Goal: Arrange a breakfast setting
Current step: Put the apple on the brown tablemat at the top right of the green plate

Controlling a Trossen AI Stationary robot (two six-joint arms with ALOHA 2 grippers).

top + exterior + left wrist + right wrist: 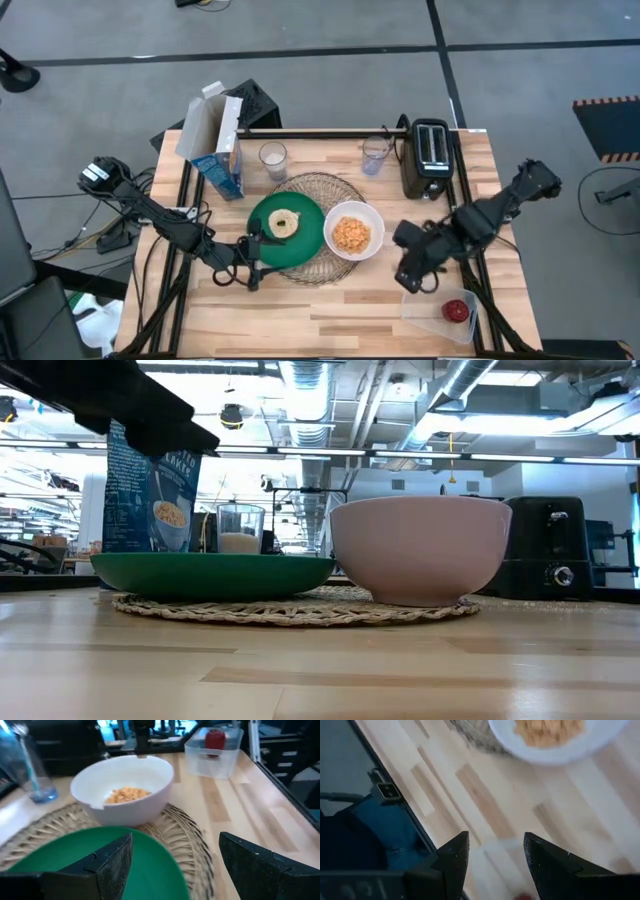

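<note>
**Nearly Set: Apple Waits in the Tub**

Right now the breakfast setting is taking shape, and both arms are low over the tabletop. The left tool sits at the near-left rim of the green plate, fingers spread wide with nothing between them; in its wrist view one finger hangs over the plate's edge and the other over bare wood. Just ahead of it on the plate lies the pale bagel, and beyond that, on the same round wire mat, the white bowl with orange cereal inside.

Over on the other side, the right tool hovers just past the bowl's outer edge, its fingers parted and empty in its own wrist view, pointing down at bare wood. Close by it, toward the near corner, stands the clear plastic tub with the small red apple in it.

Well beyond both tools, along the far edge, are a glass of milk, a second glass holding the blue-handled spoon, the cereal box and the black toaster.

My read: plate, bagel and bowl are placed, and the apple is the piece still to be picked up. Next up, the right tool likely needs to swing toward the tub, drop over its low wall and close on the apple without dragging the light tub. The spoon and glasses look like later work.
</note>
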